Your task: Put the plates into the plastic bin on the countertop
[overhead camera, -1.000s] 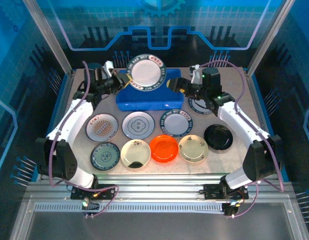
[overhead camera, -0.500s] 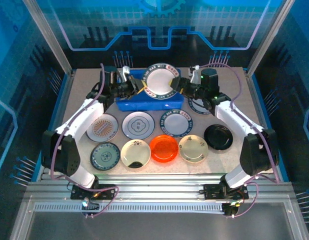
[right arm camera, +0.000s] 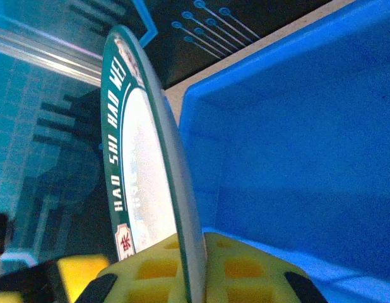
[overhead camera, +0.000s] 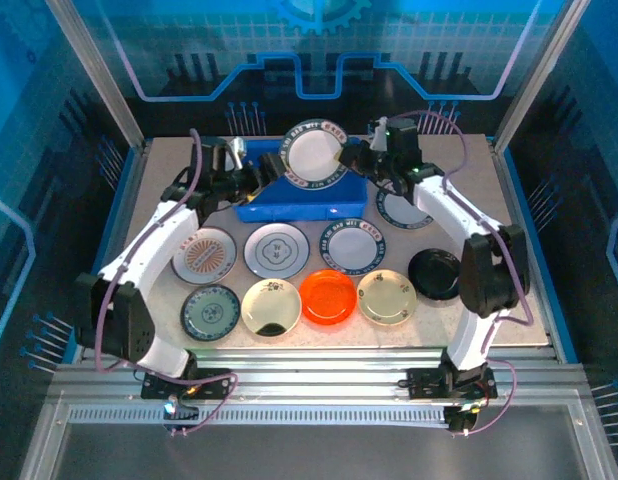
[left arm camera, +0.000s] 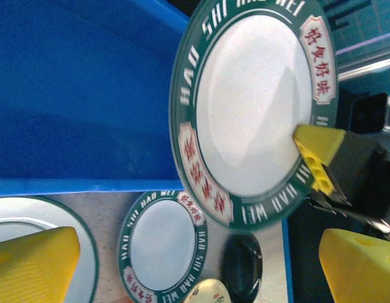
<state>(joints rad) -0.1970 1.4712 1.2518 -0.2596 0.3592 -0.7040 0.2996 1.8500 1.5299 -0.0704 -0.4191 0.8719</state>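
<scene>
A white plate with a dark green lettered rim (overhead camera: pixel 312 155) is tilted over the blue plastic bin (overhead camera: pixel 301 203). My right gripper (overhead camera: pixel 346 158) is shut on that plate's right rim. In the right wrist view the plate (right arm camera: pixel 151 158) runs edge-on between the yellow fingers (right arm camera: pixel 245 268), with the bin's inside (right arm camera: pixel 296 145) behind. My left gripper (overhead camera: pixel 251 178) hangs open at the bin's left end, holding nothing. From the left wrist, the held plate (left arm camera: pixel 255 107) faces me, beside the bin (left arm camera: pixel 75 95).
On the countertop (overhead camera: pixel 159 215) in front of the bin lie a green-rimmed plate (overhead camera: pixel 354 244), a grey one (overhead camera: pixel 277 248), an orange-patterned one (overhead camera: pixel 203 252), a teal one (overhead camera: pixel 210 311), two cream dishes (overhead camera: pixel 272 305) (overhead camera: pixel 387 296), an orange dish (overhead camera: pixel 328 296) and a black dish (overhead camera: pixel 436 274). Another plate (overhead camera: pixel 404 210) lies under the right arm.
The right gripper has closed on the plate over the bin. The left gripper swung in to the bin's left end, then eased back slightly.
</scene>
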